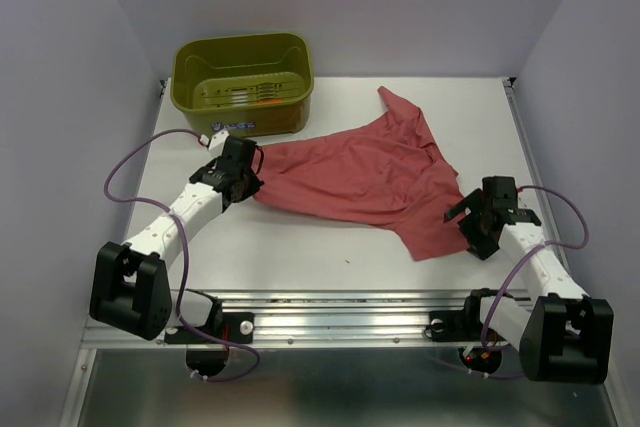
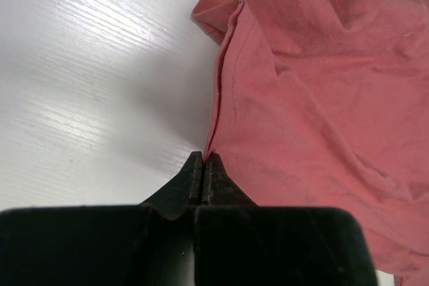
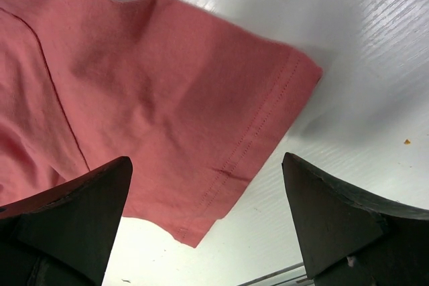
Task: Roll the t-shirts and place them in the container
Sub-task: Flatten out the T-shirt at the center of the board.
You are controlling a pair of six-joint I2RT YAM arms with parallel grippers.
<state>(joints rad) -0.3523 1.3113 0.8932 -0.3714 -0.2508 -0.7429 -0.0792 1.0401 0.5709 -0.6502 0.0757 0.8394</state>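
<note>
We see the rose t-shirt [image 1: 370, 172] lying crumpled mid-frame on the table [image 1: 300, 247], lower right of the green tub [image 1: 242, 82]. Left gripper [image 2: 203, 159] is clamped tight on the shirt's left hem. Right gripper [image 1: 465, 219] has its jaws spread wide over the lower-right sleeve, gripping nothing.

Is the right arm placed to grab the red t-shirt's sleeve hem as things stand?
Probably yes. The right gripper is open directly above the sleeve hem of the red t-shirt, which lies flat on the table with nothing between.
</note>
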